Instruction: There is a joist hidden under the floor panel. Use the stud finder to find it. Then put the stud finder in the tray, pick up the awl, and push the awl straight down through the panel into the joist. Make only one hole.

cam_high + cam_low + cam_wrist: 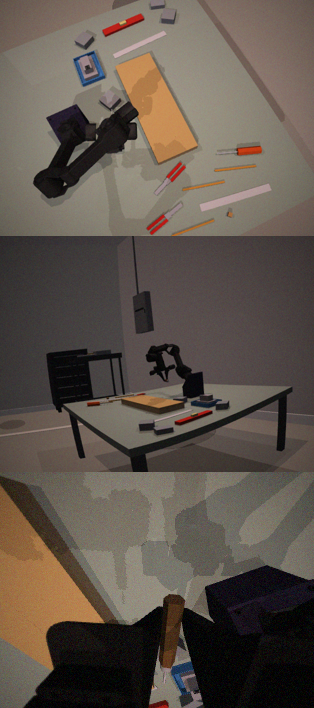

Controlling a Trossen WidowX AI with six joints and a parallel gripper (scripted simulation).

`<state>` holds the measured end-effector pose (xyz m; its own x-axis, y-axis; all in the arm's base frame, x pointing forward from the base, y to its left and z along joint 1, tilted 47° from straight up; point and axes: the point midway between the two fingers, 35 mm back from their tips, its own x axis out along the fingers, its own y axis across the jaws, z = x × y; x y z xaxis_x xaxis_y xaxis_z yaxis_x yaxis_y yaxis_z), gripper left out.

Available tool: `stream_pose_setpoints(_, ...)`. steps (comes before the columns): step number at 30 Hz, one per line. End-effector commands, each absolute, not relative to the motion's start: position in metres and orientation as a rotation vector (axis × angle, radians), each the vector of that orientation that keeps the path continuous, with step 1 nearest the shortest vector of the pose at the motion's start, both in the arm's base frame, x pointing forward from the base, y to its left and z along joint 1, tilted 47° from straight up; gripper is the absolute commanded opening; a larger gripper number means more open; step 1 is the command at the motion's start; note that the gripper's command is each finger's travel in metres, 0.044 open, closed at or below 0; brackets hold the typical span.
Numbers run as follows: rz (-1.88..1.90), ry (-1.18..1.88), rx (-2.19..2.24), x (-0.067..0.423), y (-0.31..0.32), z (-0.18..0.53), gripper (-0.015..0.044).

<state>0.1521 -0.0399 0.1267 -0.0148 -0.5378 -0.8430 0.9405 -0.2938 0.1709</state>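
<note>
My gripper (pixel 117 115) (pixel 163 376) (pixel 172 612) is shut on the awl (pixel 170 632) (pixel 166 380), which has a brown handle and a thin metal tip. It hangs high above the table, beside the near long edge of the orange floor panel (pixel 157 109) (pixel 152 403) (pixel 30 597). The awl is tilted, not upright. The grey stud finder (pixel 87 69) (pixel 206 397) lies in the blue tray (pixel 78 71) (pixel 196 403) (pixel 180 672), which stands left of the panel. I see no hole in the panel.
A grey block (pixel 109 99) sits between the tray and the arm's dark base (pixel 64 119). More grey blocks, a red level (pixel 123 24) and a white strip (pixel 139 44) lie at the back. A screwdriver (pixel 243 150), pliers (pixel 169 176), rods and a white strip lie at the front right.
</note>
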Motion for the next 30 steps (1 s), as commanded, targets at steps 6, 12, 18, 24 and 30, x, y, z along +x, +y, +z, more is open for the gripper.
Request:
stream_pose_setpoints(6, -1.490, 0.825, 0.892, 0.154, -0.032, 0.127, 0.0000)
stream_pose_setpoints(12, -1.386, 1.006, 0.792, 0.156, -0.026, 0.127, 0.0000)
stream_pose_setpoints(18, -1.259, 1.173, 0.697, 0.158, -0.021, 0.127, 0.0000)
stream_pose_setpoints(24, -1.112, 1.323, 0.605, 0.160, -0.015, 0.128, 0.0000)
stream_pose_setpoints(30, -0.947, 1.453, 0.517, 0.163, -0.009, 0.129, 0.0000)
